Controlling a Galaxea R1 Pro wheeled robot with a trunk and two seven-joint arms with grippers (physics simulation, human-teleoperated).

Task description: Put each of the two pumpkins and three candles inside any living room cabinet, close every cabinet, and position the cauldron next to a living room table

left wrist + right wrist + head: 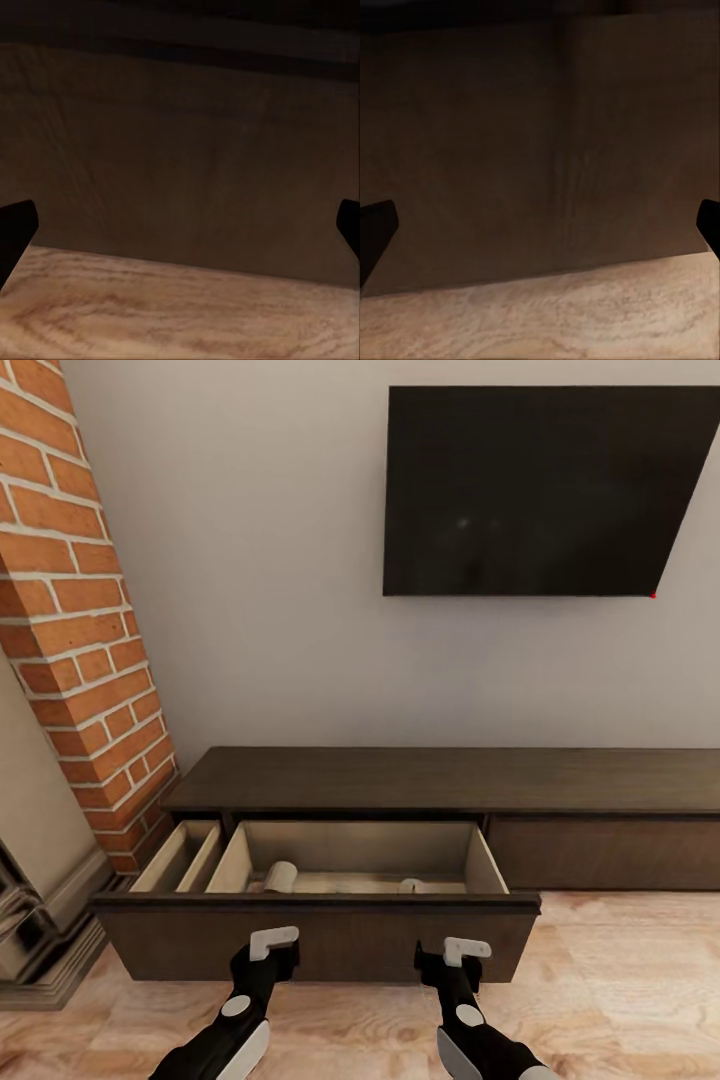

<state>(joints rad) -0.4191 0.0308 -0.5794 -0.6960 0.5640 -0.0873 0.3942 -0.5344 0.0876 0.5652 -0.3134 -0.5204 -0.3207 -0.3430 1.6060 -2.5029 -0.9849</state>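
Nearest the head camera, the left gripper [272,950] and the right gripper [452,960], both black with white tips, hang low over the pale wood-grain plank floor [620,1000], just before the dark-brown front panel of a pulled-out drawer [320,940]. In the left wrist view the black fingertips [15,232] sit at opposite edges of the picture, spread wide with nothing between them, facing the brown panel [180,150]. The right wrist view shows the same: fingertips [375,232] far apart, empty, aimed at the panel [540,150] above a strip of floor.

The drawer belongs to the long, low, dark-brown wood cabinet [450,780], whose long axis runs left to right along the wall. Its pale interior lies just beyond both grippers. A cream cylindrical candle [280,877] rests on its side in there, ahead of the left gripper; a second pale candle [411,885] peeks over the front edge, ahead of the right gripper.

A red brick column [80,610] stands to the left. On the grey wall above hangs a black flat television [540,490], with no readable writing or brand.
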